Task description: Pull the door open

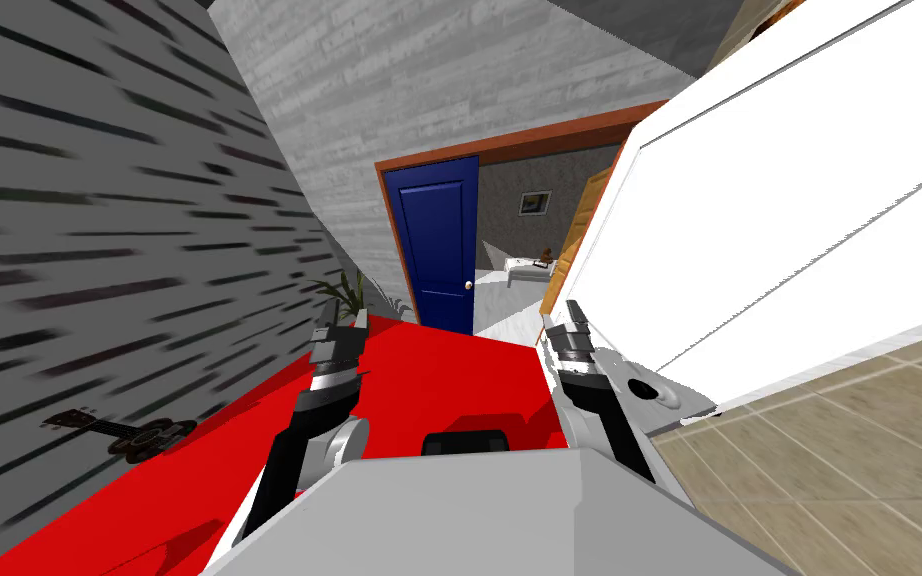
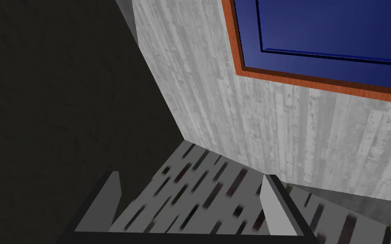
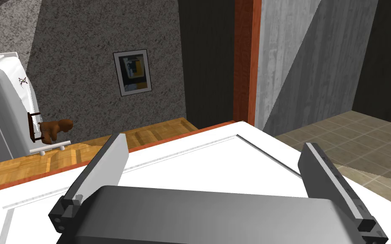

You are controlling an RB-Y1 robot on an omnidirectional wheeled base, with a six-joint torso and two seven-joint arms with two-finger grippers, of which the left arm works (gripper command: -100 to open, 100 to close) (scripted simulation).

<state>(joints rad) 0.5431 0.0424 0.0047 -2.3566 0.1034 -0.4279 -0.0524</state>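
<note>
One white door (image 1: 799, 200), two parted claws (image 1: 342, 318) (image 1: 561, 315)

A white door (image 1: 799, 190) at two o'clock; blue door (image 1: 438, 240) in a rust-orange frame (image 1: 549, 133) at twelve; red floor (image 1: 429, 365); grey, dark-dashed wall (image 1: 99, 230) at nine

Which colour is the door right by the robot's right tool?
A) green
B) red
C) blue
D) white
D: the open right tool hovers just over a white door, while the blue door stands farther off.
</note>
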